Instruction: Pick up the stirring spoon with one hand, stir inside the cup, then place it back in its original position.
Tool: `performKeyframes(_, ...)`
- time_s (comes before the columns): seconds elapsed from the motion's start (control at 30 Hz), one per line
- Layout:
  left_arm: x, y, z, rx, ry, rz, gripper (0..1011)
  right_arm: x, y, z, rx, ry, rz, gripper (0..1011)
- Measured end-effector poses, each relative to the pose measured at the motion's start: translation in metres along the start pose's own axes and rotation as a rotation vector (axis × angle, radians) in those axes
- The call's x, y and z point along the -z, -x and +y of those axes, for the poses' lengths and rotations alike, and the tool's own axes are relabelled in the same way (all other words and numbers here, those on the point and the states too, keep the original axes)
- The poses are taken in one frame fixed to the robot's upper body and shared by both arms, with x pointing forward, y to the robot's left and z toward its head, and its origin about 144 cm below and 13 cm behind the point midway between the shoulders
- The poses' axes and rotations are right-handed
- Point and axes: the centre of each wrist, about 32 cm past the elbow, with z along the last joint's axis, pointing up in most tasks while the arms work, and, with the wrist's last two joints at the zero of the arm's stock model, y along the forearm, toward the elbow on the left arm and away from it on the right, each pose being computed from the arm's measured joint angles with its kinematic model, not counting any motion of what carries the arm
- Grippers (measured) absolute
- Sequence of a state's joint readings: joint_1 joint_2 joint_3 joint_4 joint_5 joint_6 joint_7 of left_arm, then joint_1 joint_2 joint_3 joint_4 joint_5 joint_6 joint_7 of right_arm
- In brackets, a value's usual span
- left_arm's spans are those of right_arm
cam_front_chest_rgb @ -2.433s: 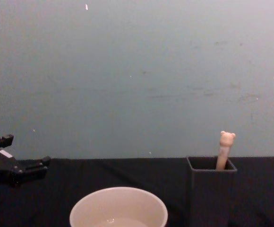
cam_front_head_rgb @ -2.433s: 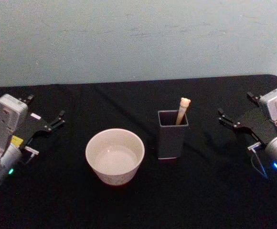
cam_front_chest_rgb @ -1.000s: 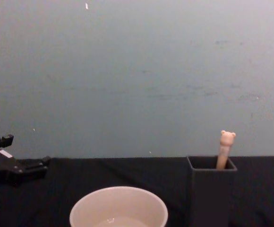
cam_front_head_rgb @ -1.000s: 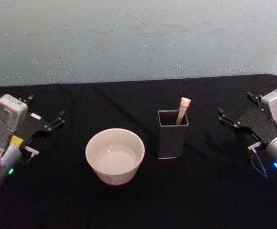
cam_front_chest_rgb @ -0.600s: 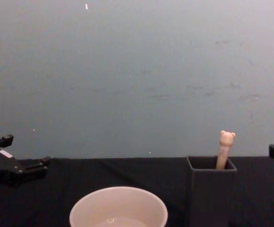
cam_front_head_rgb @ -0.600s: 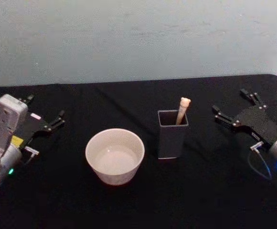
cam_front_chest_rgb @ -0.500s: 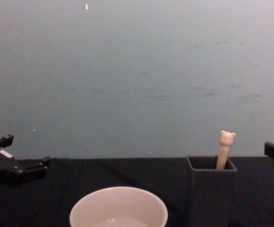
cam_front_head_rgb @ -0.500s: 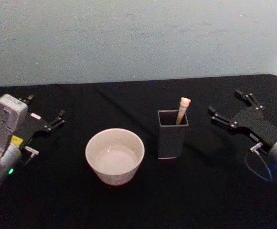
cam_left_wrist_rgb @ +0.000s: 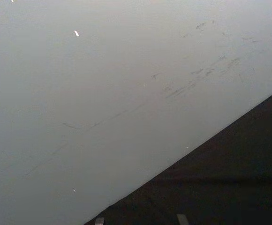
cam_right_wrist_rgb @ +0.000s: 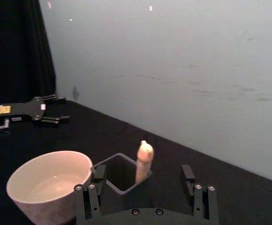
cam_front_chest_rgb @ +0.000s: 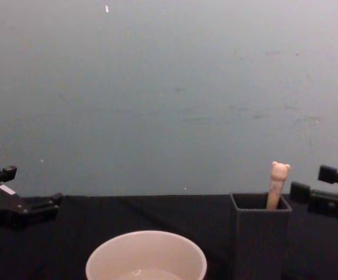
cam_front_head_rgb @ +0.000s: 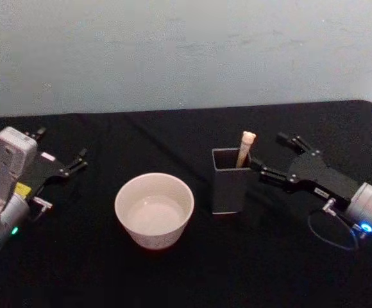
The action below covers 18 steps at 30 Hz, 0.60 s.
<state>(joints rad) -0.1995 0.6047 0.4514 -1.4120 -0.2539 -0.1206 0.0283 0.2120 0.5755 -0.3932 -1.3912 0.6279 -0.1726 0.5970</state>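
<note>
Head view, table [cam_front_head_rgb: 173,276] draped in black, pale wall [cam_front_head_rgb: 173,51] at 12 o'clock.

The cup [cam_front_head_rgb: 123,196] sits near centre. Its inside shines as if wet; I cannot tell whether it holds liquid.

The original position [cam_front_head_rgb: 229,189], the dark grey square holder, stands upright at 3 o'clock from the cup, near it but apart.

The stirring spoon [cam_front_head_rgb: 244,147] stands in the holder, leaning into its 1 o'clock corner. The bear head and a short stretch of peach handle poke above the rim; the metal bowl is hidden inside.

The right gripper [cam_front_head_rgb: 267,152] is at 3 o'clock of the holder, at about rim height, pointing toward 9 o'clock. Its fingers are spread apart with nothing between them. The nearer fingertip is just beside the holder's right rim; I cannot tell whether it touches.

Right wrist view: right gripper [cam_right_wrist_rgb: 143,173] looks straight at the spoon [cam_right_wrist_rgb: 144,161], whose head lines up with the gap between the two fingers. The holder [cam_right_wrist_rgb: 119,199] is beneath it and the cup [cam_right_wrist_rgb: 23,208] beside it. The left gripper [cam_right_wrist_rgb: 63,108] lies farther off by the wall.

The left gripper [cam_front_head_rgb: 63,144] is parked at 9 o'clock from the cup, well apart, with its fingers splayed and empty.

Chest view: the spoon [cam_front_chest_rgb: 277,185] rises from the holder [cam_front_chest_rgb: 261,245]. The right gripper [cam_front_chest_rgb: 310,182] is close on its 3 o'clock side, level with the bear head. The cup's rim [cam_front_chest_rgb: 145,234] is at 6 o'clock, and the left gripper [cam_front_chest_rgb: 29,185] is at 9 o'clock.
</note>
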Motion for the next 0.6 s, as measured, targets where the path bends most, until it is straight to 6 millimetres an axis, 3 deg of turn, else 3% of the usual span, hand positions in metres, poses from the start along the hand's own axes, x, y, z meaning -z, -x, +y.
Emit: performKeyframes(0.6, 0.0, 0.0, 0.0, 0.0, 0.0, 0.0, 1001, 0.004, -0.014, 0.034, -0.087, -0.006, 0.035, 1000)
